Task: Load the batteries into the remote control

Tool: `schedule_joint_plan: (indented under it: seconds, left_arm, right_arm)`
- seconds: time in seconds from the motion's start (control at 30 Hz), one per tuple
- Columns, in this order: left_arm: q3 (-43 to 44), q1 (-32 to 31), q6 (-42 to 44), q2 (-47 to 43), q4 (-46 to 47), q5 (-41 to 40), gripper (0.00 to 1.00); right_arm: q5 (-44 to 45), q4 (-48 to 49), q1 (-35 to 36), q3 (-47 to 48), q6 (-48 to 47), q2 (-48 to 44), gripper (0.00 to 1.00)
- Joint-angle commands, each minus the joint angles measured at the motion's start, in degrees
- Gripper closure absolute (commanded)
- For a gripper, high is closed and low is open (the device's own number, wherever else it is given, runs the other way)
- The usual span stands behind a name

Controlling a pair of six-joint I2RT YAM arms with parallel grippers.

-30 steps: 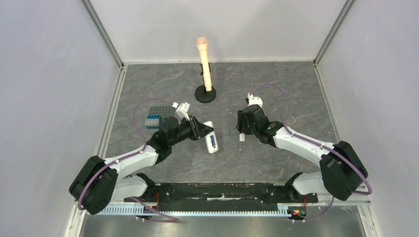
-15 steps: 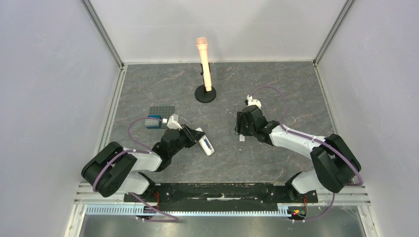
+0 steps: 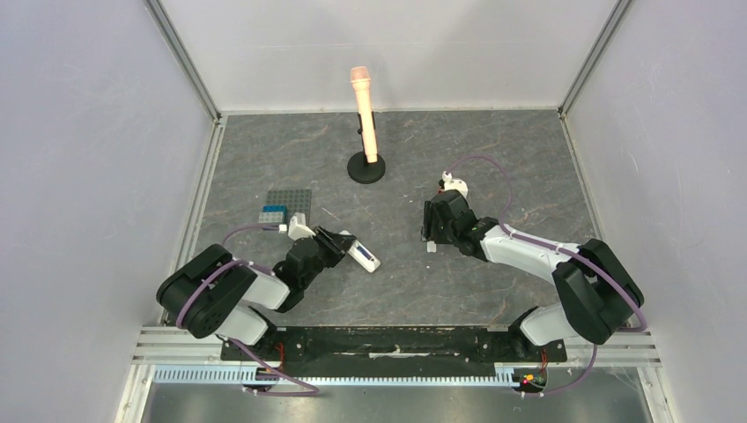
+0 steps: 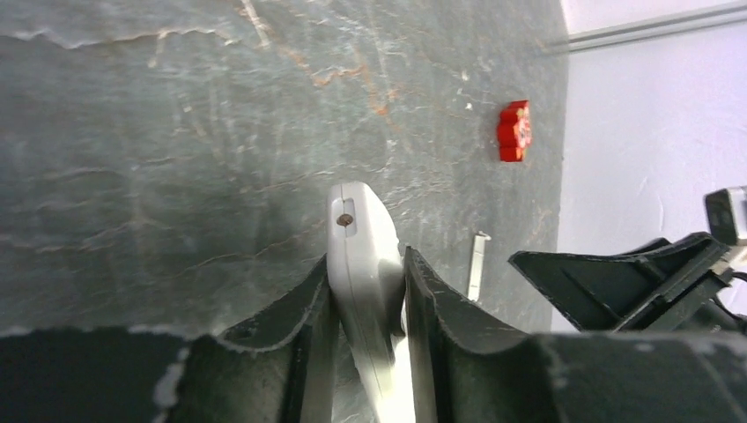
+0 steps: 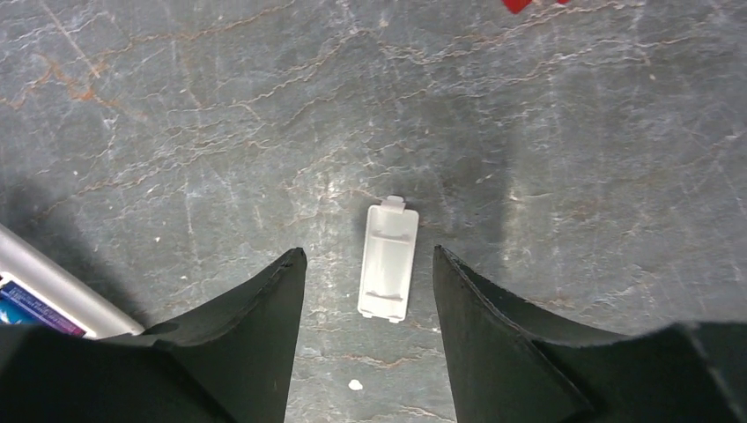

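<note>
Change since earlier view: the left arm is drawing back toward its base, bringing the remote control closer to the near edge; the right arm is folding in slightly over its same spot.
Left claw: the left claw is pinching the remote control on edge, with its fingers pressing on both broad faces.
Remote location: it is sitting left of centre over the counter, free end pointing toward the right arm. Whether it is resting on the surface or raised cannot be told.
Batteries: the batteries are showing only as a blue strip on the remote at the corner of the right wrist view. They are reading as already seated, but too little shows to confirm.
Right claw: the right claw is hanging spread above the battery cover, one finger on either side, touching nothing.
Battery cover: it is lying flat, inner side apparently up, tab end away from the wrist, apart from the remote.
Step in hand (judged): taking up the cover so the bay can be closed.
Method advised: the right claw should be lowering straight and closing across the narrow width at mid-length, leaving the tab end free. The left claw should be holding firm with the bay presented.
Risk: the thin cover could be skidding or flipping under a one-sided touch.
Bystander: the red block is lying beyond the cover, uninvolved.
</note>
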Motion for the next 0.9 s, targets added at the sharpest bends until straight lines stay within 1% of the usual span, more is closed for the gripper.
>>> schedule_joint_plan:
  seconds: [0.0,0.03,0.1,0.23,0.3,0.5,0.63,0.73,0.87]
  left_arm:
    - [-0.60,-0.71,-2.46,-3.72,-7.92,-5.03,0.60]
    - [-0.34,-0.88,-2.46,-5.18,-10.30,-5.42,0.57]
    - [-0.08,-1.42,-2.28,-7.85,-15.12,-6.72,0.54]
    - [-0.06,-1.96,-2.52,-12.91,-21.95,-9.09,0.49]
    - [-0.06,-2.05,-2.94,-14.97,-24.65,-9.51,0.48]
    - [0.01,-2.14,-4.84,-21.53,-34.85,-10.29,0.47]
    - [0.51,-2.14,-5.27,-26.31,-41.50,-11.34,0.47]
    - [0.72,-2.18,-5.50,-29.46,-45.17,-12.09,0.47]
    - [0.86,-2.15,-5.48,-32.58,-47.81,-13.02,0.47]
  right_arm:
    - [5.47,-0.96,-0.49,2.77,1.96,0.37,0.42]
    - [6.02,-1.53,-0.71,3.35,2.73,0.99,0.44]
    - [5.84,-2.33,-1.27,4.76,3.85,2.20,0.53]
    - [5.23,-2.90,-1.80,6.82,6.53,4.73,0.61]
    - [4.75,-3.21,-1.91,7.72,6.18,5.99,0.62]
    - [5.20,-4.82,-2.04,8.14,3.51,7.88,0.60]
    - [5.22,-5.17,-1.95,8.47,0.95,9.15,0.61]
    - [5.17,-5.28,-1.92,9.14,-0.52,10.19,0.63]
    - [5.58,-5.29,-1.72,10.02,-1.99,11.54,0.65]
